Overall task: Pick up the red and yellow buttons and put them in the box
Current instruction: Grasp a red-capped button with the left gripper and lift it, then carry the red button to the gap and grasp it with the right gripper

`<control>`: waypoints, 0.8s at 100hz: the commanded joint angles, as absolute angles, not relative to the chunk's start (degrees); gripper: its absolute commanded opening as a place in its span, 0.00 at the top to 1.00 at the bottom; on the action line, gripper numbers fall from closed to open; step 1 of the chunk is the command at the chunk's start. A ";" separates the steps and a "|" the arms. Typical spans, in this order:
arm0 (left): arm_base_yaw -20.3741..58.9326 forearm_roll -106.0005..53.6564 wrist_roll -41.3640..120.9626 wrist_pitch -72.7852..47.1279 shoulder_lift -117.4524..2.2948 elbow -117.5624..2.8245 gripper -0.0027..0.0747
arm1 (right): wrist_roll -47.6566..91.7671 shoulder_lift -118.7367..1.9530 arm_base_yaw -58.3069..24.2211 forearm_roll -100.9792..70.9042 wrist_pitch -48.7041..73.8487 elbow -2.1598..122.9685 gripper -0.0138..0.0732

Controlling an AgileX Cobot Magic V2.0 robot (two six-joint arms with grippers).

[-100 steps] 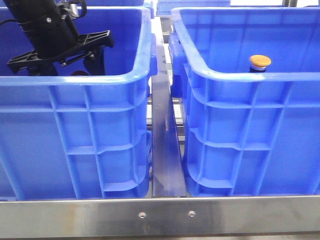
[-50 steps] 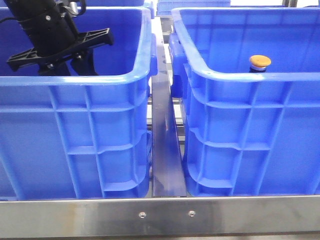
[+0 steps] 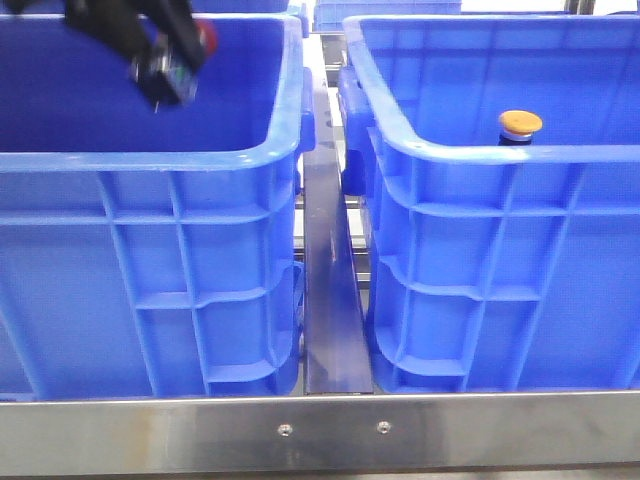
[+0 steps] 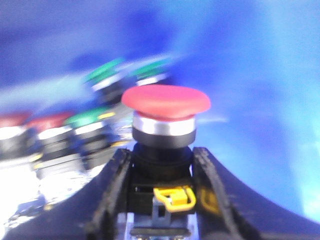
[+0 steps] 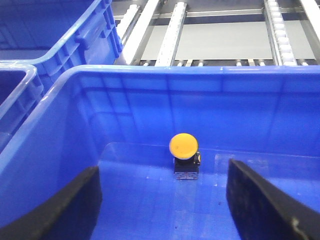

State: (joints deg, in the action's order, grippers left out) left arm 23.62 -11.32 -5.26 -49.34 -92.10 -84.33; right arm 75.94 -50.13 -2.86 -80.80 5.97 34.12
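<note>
My left gripper (image 3: 165,62) hangs high over the left crate, blurred by motion, shut on the base of the red button (image 3: 204,35). In the left wrist view the red button (image 4: 165,102) stands upright between the two black fingers of the left gripper (image 4: 161,154). The yellow button (image 3: 520,123) rests on the floor of the box (image 3: 500,155), the right-hand blue crate. Seen from the right wrist, the yellow button (image 5: 184,146) lies ahead of my right gripper (image 5: 163,172), which is open and empty above the floor of the box (image 5: 200,72).
The left blue crate (image 3: 150,160) holds several more buttons, green ones (image 4: 107,70) and red ones (image 4: 50,122), below the left gripper. A metal rail (image 3: 330,280) runs between the two crates. Conveyor rollers (image 5: 225,30) lie beyond the box.
The left gripper has risen from deep inside the left crate to near the top of the front view, carrying the red button. The yellow button has not moved.
</note>
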 commanded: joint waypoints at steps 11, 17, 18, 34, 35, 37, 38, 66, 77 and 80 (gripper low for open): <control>28.25 -12.69 -2.50 -47.57 -84.80 -85.99 0.83 | 76.58 -49.41 -2.89 -81.23 5.07 35.65 0.21; 30.19 -12.99 0.00 -47.70 -84.32 -85.99 0.83 | 76.58 -49.41 -2.89 -81.23 5.07 35.65 0.21; 30.70 -13.10 0.69 -47.69 -84.33 -85.99 0.83 | 76.58 -49.41 -2.89 -81.23 5.07 35.65 0.21; 35.93 -17.05 8.81 -50.76 -84.33 -85.99 0.83 | 76.58 -49.41 -2.89 -81.23 5.11 35.65 0.21; 36.37 -17.24 9.40 -50.85 -84.33 -85.99 0.83 | 76.58 -49.41 -2.89 -81.23 5.11 35.65 0.21; 36.97 -17.69 10.11 -51.17 -84.33 -85.99 0.83 | 76.58 -49.41 -2.89 -81.23 5.11 35.65 0.21; 37.16 -17.83 10.40 -51.18 -84.33 -85.99 0.83 | 76.58 -49.41 -2.89 -81.23 5.11 35.65 0.21; 40.39 -18.91 13.80 -51.71 -84.33 -85.99 0.83 | 76.58 -49.50 -2.89 -81.46 9.12 36.51 0.21; 40.39 -18.91 13.80 -51.71 -84.33 -85.99 0.83 | 75.35 -50.60 -2.89 -82.93 13.31 38.46 0.21; 40.39 -18.91 13.80 -51.71 -84.33 -85.99 0.83 | 74.34 -51.16 -2.89 -83.20 14.85 39.17 0.21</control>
State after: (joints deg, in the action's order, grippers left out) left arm 39.86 -17.22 13.70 -54.44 -86.79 -84.33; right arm 75.67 -50.43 -2.86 -81.16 11.01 35.65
